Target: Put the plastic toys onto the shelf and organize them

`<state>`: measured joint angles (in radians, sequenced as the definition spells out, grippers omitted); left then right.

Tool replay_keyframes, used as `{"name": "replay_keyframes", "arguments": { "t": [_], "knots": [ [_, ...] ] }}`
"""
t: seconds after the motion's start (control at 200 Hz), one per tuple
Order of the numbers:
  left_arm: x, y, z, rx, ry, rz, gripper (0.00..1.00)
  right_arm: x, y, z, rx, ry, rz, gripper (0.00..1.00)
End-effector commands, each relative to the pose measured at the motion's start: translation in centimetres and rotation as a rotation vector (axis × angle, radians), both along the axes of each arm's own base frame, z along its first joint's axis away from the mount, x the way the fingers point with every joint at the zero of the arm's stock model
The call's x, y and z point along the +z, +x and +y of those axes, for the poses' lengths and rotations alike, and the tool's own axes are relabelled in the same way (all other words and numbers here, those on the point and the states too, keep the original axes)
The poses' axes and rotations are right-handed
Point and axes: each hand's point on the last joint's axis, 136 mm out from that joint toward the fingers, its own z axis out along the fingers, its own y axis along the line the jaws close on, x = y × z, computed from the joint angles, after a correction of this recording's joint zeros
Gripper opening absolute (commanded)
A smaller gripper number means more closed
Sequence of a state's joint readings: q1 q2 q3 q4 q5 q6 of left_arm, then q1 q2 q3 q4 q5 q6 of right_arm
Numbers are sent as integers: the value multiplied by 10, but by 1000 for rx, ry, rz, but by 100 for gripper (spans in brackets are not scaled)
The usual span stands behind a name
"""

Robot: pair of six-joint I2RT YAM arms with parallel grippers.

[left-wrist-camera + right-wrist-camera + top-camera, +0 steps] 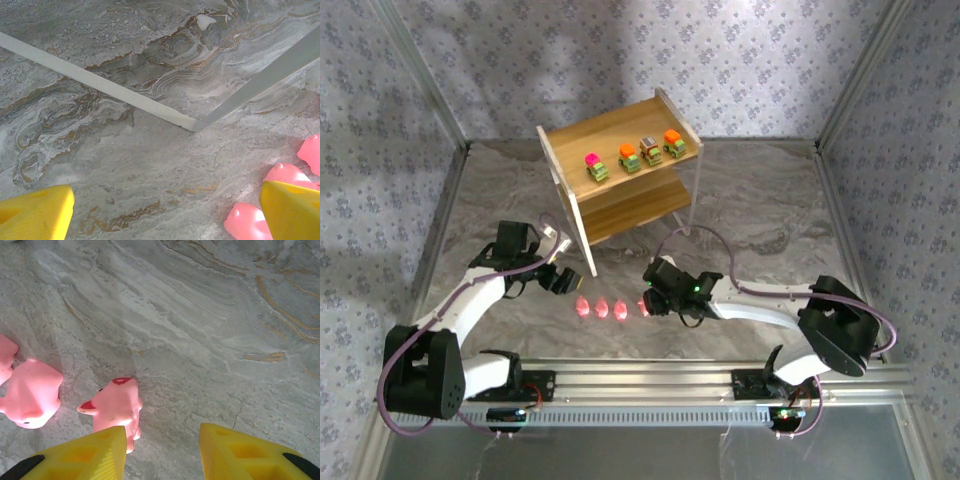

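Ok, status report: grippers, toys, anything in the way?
Left gripper open, empty. Right gripper open, beside one rounded pink plastic figure. Four green-yellow toy cars on light wooden shelf top tier; pink figures on table. Nothing seen blocking.

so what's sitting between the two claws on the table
Four pink figures lie in a row on the tabletop, between the left claw and the right claw. The top view shows this.

Glossy pink plastic toys point(117, 405); matt wooden shelf point(620, 125)
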<state>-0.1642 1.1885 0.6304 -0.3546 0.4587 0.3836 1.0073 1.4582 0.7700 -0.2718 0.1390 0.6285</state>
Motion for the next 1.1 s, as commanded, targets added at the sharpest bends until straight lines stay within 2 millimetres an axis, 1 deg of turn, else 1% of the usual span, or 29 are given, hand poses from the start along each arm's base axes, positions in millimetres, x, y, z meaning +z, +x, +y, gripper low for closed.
{"name": "replay_keyframes", "arguments": {
  "t": [0.0,0.215,0.225,0.26,0.34,0.485,0.705,0.799,1.094],
  "knots": [
    [-2,-1,-3,-9,-9,7,96,10,-3,13,21,51,-1,46],
    [-2,-1,-3,-10,-8,6,95,10,-4,29,47,45,6,53],
    [-2,-1,-3,-10,-8,7,96,9,-5,30,74,33,-3,53],
    [-1,-1,-3,-10,-8,3,96,9,-5,33,81,33,-6,55],
    [-2,-1,-2,-8,-7,6,96,7,-3,34,79,12,-9,58],
    [-2,-2,-2,-9,-5,3,96,3,4,29,53,-52,-10,60],
    [-2,-2,-2,-9,-4,2,96,-4,5,33,60,-77,12,60],
    [-3,-2,-2,-8,-3,3,96,-9,5,29,50,-98,24,60],
    [-3,-1,-2,-8,-3,1,96,-11,4,22,39,-108,34,59]
  ]
}}
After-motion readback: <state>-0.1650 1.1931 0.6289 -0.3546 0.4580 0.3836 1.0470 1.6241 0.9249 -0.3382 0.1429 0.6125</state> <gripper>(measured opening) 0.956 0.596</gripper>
